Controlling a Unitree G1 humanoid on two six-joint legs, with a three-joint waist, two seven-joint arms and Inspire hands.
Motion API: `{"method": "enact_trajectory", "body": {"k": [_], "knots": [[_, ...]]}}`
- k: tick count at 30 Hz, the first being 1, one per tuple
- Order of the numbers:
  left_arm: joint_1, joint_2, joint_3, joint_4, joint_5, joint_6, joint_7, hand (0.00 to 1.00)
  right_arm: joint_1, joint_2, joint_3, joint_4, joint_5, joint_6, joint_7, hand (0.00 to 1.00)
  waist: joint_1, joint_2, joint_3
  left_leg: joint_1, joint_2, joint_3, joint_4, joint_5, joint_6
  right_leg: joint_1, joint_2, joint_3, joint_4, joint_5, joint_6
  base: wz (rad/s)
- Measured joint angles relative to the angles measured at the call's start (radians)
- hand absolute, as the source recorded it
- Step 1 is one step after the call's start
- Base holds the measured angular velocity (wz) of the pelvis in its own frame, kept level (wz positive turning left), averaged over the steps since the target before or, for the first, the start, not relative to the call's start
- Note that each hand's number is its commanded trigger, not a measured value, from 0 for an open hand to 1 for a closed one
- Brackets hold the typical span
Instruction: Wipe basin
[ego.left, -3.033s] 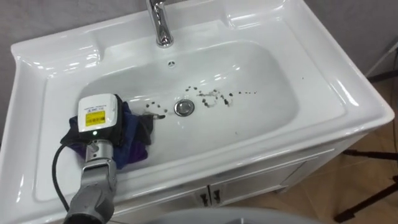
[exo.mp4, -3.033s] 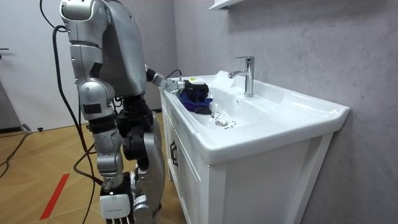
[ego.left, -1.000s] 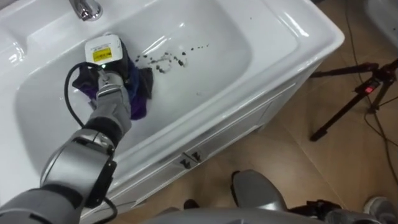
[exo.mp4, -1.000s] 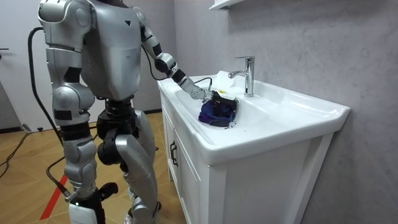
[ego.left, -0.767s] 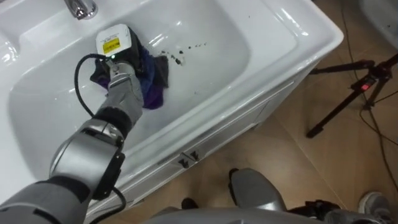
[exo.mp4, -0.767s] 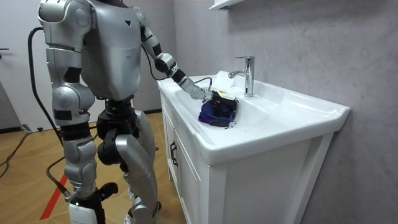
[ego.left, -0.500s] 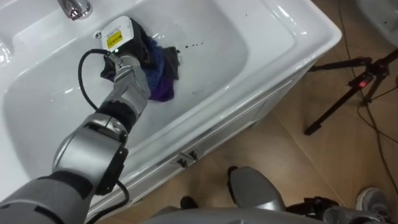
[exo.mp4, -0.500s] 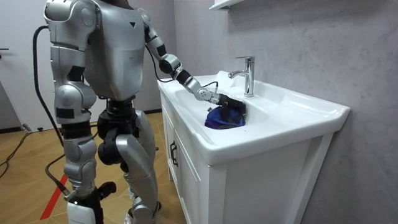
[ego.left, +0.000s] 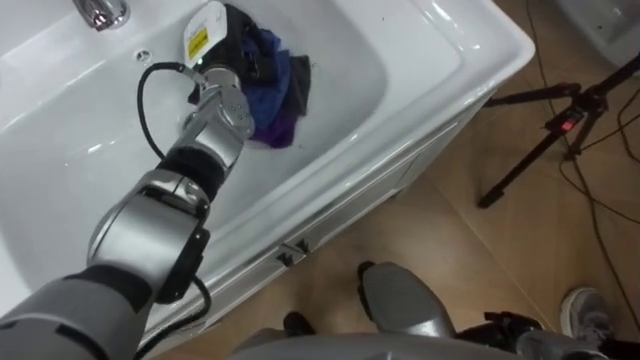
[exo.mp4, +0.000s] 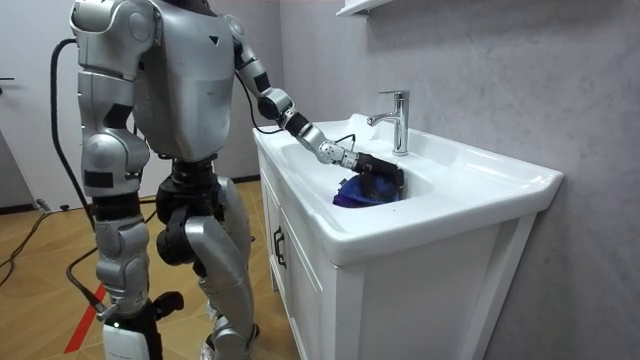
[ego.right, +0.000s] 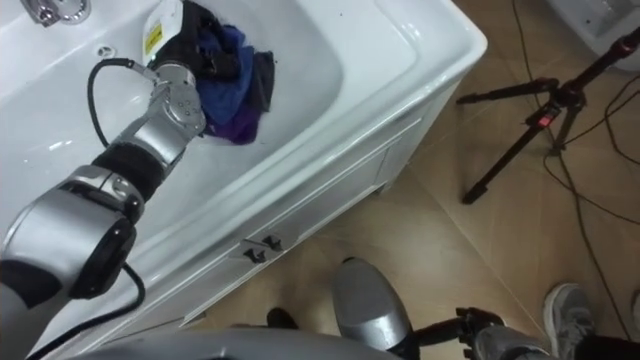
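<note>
Right hand: hangs idle by the robot's side, low at the room view's left; I cannot tell whether it is open or closed.
Stance: the robot stands at the front of the white cabinet, its left arm stretched into the bowl.
Faucet: chrome, at the back rim, left of the arm and apart from it.
Left hand: lies on top of the cloth, near the bowl's back wall. It is sunk into the folds, so whether it clasps the cloth or only presses on it cannot be told.
Cloth: a blue-purple rag, bunched, lying on the floor of the bowl under the hand and just to its right.
Cloth, handling: probably soft, limp and light, with nothing stiff to grip. It would be best taken at the thick middle of the bunch, with pressure from above so it does not slip free.
Basin: glazed white, hard and likely slick, so the rag should glide easily. The part right of the cloth lies bare.
Tripod: on the wooden floor, well apart to the right.
</note>
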Motion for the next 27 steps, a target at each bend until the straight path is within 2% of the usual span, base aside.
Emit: {"method": "enact_trajectory", "body": {"k": [7, 11, 12, 17, 20, 27], "knots": [[-0.017, 0.005, -0.039, -0.003, -0.09, -0.037, -0.014, 1.0, -0.003, 0.0, 0.0, 0.023, 0.0, 0.0, -0.001, 0.0, -0.009, 0.013, -0.0004, -0.002, 0.001, 0.001, 0.004, -0.005, 0.003, 0.002, 0.0, -0.001, -0.004, 0.004, 0.002, -0.01], [-0.018, 0.004, -0.039, -0.04, -0.098, -0.041, -0.018, 1.0, -0.003, 0.0, 0.001, 0.023, 0.0, -0.003, -0.001, 0.0, -0.01, 0.025, -0.0006, -0.003, 0.002, 0.003, 0.005, -0.01, 0.005, 0.001, -0.001, -0.001, -0.003, 0.003, 0.002, 0.0], [-0.02, 0.004, -0.039, -0.051, -0.098, -0.05, -0.018, 1.0, -0.003, 0.0, 0.001, 0.024, 0.0, -0.005, -0.002, 0.0, -0.011, 0.026, -0.0005, -0.002, 0.002, 0.003, 0.005, -0.01, 0.005, 0.002, -0.001, -0.001, -0.002, 0.003, 0.002, 0.0], [-0.023, 0.004, -0.039, -0.098, -0.133, -0.057, -0.015, 1.0, -0.002, 0.0, 0.001, 0.024, 0.009, -0.016, -0.013, 0.0, -0.015, 0.026, -0.0004, 0.001, 0.003, 0.005, 0.007, -0.01, 0.005, 0.005, -0.001, 0.0, -0.002, 0.003, 0.002, 0.0], [-0.023, 0.005, -0.038, -0.108, -0.132, -0.066, -0.015, 1.0, 0.0, 0.0, 0.001, 0.024, 0.016, -0.017, -0.014, 0.0, -0.015, 0.022, 0.0024, 0.017, 0.003, 0.007, 0.005, -0.01, 0.005, 0.019, 0.0, 0.0, -0.004, 0.003, 0.002, -0.01], [-0.025, 0.001, -0.038, -0.174, -0.135, -0.115, -0.018, 1.0, 0.001, -0.001, 0.001, 0.023, 0.023, -0.017, -0.022, 0.0, -0.017, 0.023, 0.0013, 0.04, 0.007, 0.018, -0.009, -0.012, 0.003, 0.036, 0.004, 0.004, -0.014, 0.004, 0.002, -0.05]]}}
